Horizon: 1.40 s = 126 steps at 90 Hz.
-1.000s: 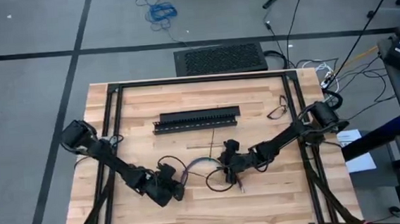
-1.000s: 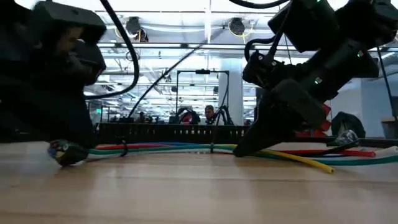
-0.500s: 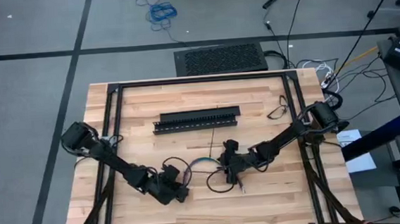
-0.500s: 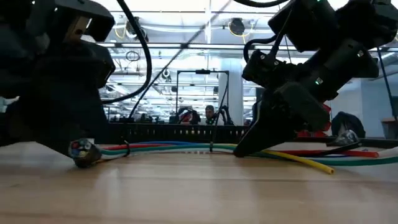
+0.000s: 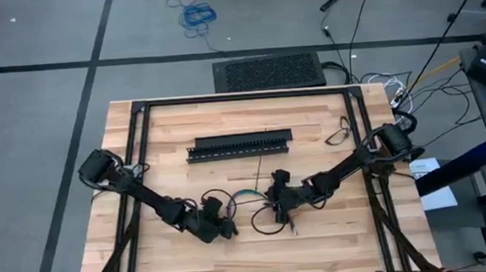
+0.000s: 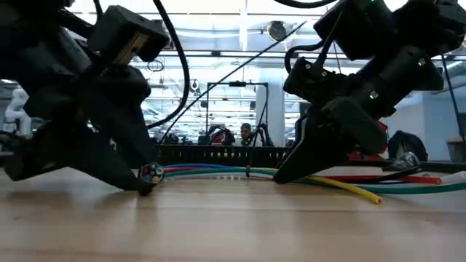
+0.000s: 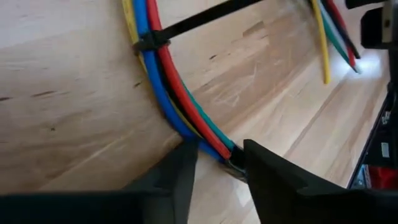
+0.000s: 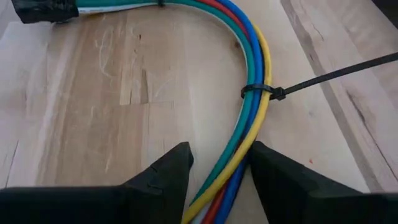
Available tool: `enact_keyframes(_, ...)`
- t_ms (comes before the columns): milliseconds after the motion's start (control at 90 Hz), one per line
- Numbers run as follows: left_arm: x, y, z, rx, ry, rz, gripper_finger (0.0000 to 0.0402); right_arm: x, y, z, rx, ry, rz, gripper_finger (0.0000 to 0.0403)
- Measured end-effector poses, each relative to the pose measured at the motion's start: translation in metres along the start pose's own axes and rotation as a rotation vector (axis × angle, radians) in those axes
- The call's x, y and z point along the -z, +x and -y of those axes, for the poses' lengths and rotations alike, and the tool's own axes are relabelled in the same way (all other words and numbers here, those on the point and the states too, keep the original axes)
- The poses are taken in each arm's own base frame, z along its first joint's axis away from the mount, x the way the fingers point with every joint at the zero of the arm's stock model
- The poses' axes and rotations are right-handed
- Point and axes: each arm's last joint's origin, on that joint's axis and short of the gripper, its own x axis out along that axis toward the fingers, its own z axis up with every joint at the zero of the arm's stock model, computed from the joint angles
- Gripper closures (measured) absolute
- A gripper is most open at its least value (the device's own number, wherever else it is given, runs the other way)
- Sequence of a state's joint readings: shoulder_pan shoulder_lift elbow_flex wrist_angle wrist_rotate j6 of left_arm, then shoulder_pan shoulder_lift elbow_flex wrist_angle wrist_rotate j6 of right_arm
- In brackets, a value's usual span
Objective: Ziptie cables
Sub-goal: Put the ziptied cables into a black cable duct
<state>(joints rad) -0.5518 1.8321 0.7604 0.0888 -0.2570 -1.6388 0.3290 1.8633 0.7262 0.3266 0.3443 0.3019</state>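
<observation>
The cables (image 5: 244, 195) are a bundle of red, blue, green and yellow wires, bowed in an arc on the wooden table between my two grippers. A black zip tie (image 7: 151, 42) rings the bundle near its left end. Another zip tie (image 8: 257, 91) rings it near my right gripper, its tail sticking out sideways. My left gripper (image 5: 225, 226) is shut on the bundle's left end (image 6: 151, 173). My right gripper (image 5: 276, 206) is shut on the bundle farther right. Beyond it the loose wire ends (image 6: 371, 195) fan out on the table. My left gripper pinches the cables' cut left end (image 7: 231, 157) between its two fingers. The fingers slant down from the table's left. The end sits at table height and the bundle curves away from it along the wood. My right gripper pinches the cables (image 8: 219, 182) between its two fingers, a short way past the zip tie toward the loose ends. The fingers (image 6: 291, 171) slant down from the right and lie across the bundle. The bundle lies on the table there.
A long black slotted bar (image 5: 239, 145) lies toward the far side. A loop of black cable (image 5: 338, 133) lies at the far right. Black frame rails (image 5: 137, 160) run along the table's sides. Bare wood stretches along the near edge (image 5: 260, 263).
My left gripper has moved toward the table's right, toward my right gripper, keeping hold of the cables' left end. That end has slid along the table with it. The bundle between the grippers has bowed into a tighter arc. The right gripper's part has stayed in place.
</observation>
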Motion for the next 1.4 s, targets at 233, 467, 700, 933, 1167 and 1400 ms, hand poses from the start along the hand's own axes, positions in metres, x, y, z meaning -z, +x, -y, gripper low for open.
enact_keyframes(233,-0.008,-0.049,-0.003,-0.116,0.055,-0.087,0.0283,-0.002,-0.002,0.001,0.023,-0.032,0.019,0.0243)
enact_keyframes(467,-0.019,-0.096,-0.02,-0.342,0.079,-0.028,0.0283,-0.008,-0.005,0.008,0.078,-0.084,0.044,0.0243)
enact_keyframes(700,-0.021,-0.096,-0.011,-0.238,0.117,0.047,0.0283,-0.011,-0.003,0.017,0.109,-0.073,0.047,0.0243)
enact_keyframes(933,-0.022,-0.088,0.008,-0.063,0.157,0.16,0.0282,-0.014,-0.001,0.023,0.121,-0.085,0.048,0.0243)
enact_keyframes(1167,-0.025,-0.064,-0.003,-0.18,0.171,0.093,0.025,-0.015,-0.001,0.025,0.121,-0.094,0.05,0.0243)
enact_keyframes(1400,-0.024,-0.042,-0.003,-0.176,0.154,0.065,0.0231,-0.015,-0.001,0.025,0.121,-0.097,0.052,0.0243)
